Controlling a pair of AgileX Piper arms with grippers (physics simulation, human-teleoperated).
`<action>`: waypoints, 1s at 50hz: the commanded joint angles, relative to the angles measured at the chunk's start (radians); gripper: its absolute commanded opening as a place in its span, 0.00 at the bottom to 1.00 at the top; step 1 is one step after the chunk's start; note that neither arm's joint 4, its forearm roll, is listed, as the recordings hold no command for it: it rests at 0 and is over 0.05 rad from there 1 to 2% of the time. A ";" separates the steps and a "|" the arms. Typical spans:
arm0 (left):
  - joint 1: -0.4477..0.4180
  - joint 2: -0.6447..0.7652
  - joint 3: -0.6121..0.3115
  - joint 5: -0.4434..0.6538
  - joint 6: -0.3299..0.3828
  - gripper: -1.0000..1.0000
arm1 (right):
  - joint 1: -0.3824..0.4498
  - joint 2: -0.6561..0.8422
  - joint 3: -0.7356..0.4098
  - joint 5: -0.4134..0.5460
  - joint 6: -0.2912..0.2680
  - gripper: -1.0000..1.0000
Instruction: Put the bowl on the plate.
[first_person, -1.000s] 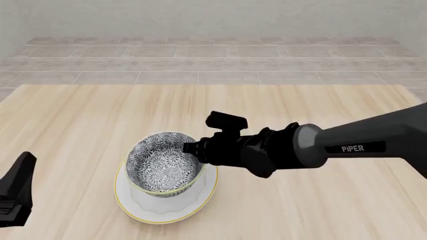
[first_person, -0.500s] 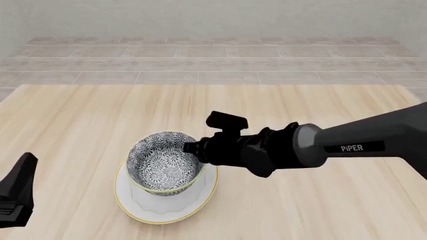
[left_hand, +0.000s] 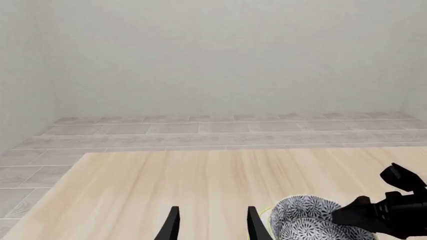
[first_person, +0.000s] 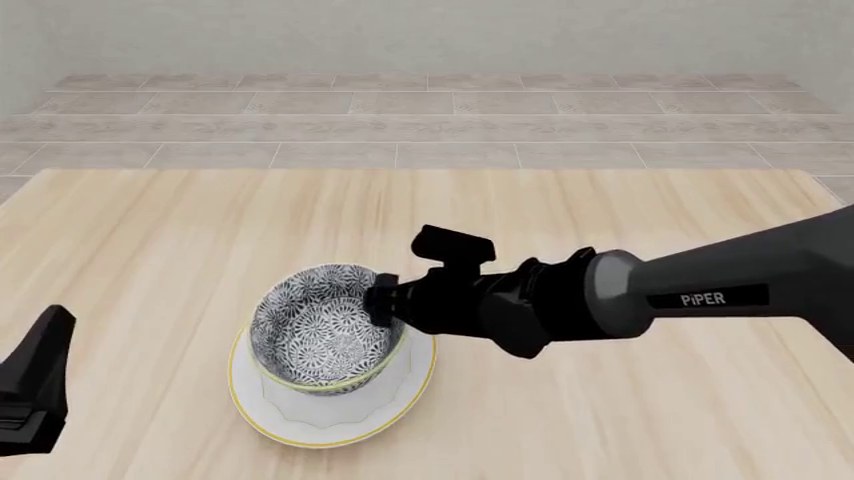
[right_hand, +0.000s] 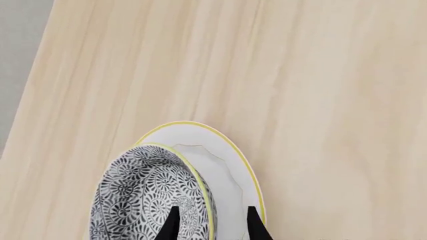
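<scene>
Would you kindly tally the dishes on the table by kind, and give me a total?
Bowl: 1 (patterned inside, sitting on the plate)
Plate: 1 (white, yellow rim)
Total: 2 dishes

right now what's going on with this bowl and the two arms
The right arm's hand is at the rim of the patterned bowl, one finger inside the rim and one outside it in the right wrist view. The bowl already sits on the white plate, tilted and toward one side of it rather than centred. The pictures don't show whether the fingers actually press the rim. The left hand is open, low at the left side of the wooden table, holding nothing.
</scene>
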 joint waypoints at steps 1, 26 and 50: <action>-0.001 0.000 -0.001 0.000 0.001 1.00 | 0.002 -0.002 0.001 0.001 -0.002 1.00; -0.001 0.005 0.000 -0.007 0.000 1.00 | 0.012 -0.089 -0.002 0.058 -0.029 1.00; 0.003 0.036 0.003 -0.042 -0.002 1.00 | -0.021 -0.198 -0.021 0.163 -0.105 1.00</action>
